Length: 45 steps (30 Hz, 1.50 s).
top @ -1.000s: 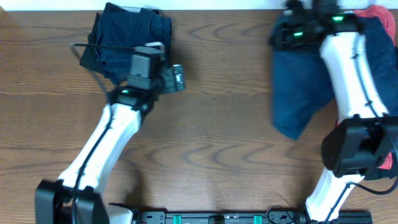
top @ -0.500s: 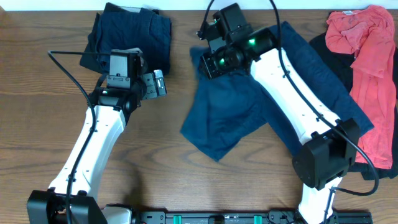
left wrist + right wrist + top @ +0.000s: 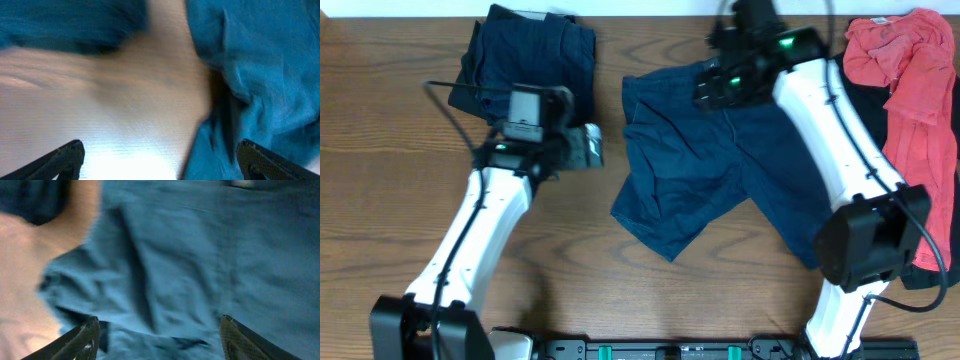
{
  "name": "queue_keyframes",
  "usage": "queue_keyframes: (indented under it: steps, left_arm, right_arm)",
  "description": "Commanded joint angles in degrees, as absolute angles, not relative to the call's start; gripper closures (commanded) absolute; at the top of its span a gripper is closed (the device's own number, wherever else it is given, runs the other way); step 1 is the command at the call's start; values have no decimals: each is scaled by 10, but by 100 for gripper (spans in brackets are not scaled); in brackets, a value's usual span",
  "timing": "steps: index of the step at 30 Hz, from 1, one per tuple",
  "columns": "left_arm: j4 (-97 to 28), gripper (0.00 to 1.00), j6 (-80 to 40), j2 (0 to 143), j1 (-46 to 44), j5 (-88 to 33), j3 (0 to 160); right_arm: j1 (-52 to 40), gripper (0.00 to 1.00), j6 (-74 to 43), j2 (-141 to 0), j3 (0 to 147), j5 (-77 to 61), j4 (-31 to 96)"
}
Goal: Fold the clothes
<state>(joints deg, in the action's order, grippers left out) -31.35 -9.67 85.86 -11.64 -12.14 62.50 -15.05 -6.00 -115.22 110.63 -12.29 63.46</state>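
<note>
Trouble could start at the upper left, where a folded navy pile (image 3: 525, 50) sits close to the left gripper (image 3: 161, 159). Its jaws gape wide and hold nothing, and a careless sweep might snag that stack. Centre frame, the shorts (image 3: 690, 170) lie rumpled and skewed on the table (image 3: 380, 200). Over their upper edge the right gripper (image 3: 157, 336) hangs spread wide, empty too. Pinching a wrinkle there, I'd guess, gives a crooked fold. Far right, the coral garment (image 3: 910, 90) could get dragged along.
</note>
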Motion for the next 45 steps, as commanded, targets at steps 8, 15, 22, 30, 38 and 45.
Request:
queue_keyframes:
  steps: [8, 15, 22, 30, 38, 45]
  left_arm:
    - [-402, 2, 28, 926, -233, -161, 612]
    - [-338, 2, 103, 971, -290, -136, 612]
    - [-307, 5, 98, 1033, -290, -128, 625]
    - [-305, 29, 78, 1032, -289, -124, 627]
    - [-307, 75, 78, 1023, -289, -107, 630]
    - [-314, 75, 3, 956, -267, -48, 641]
  right_arm:
    - [-76, 21, -51, -1155, 1107, -109, 625]
    - [-68, 21, -51, -1155, 1107, -109, 613]
    - [-67, 22, -51, -1155, 1107, -109, 608]
    - [-68, 22, -51, -1155, 1107, -109, 590]
    - [-68, 21, -51, -1155, 1107, -109, 592]
    - [-68, 21, -51, -1155, 1107, -109, 592]
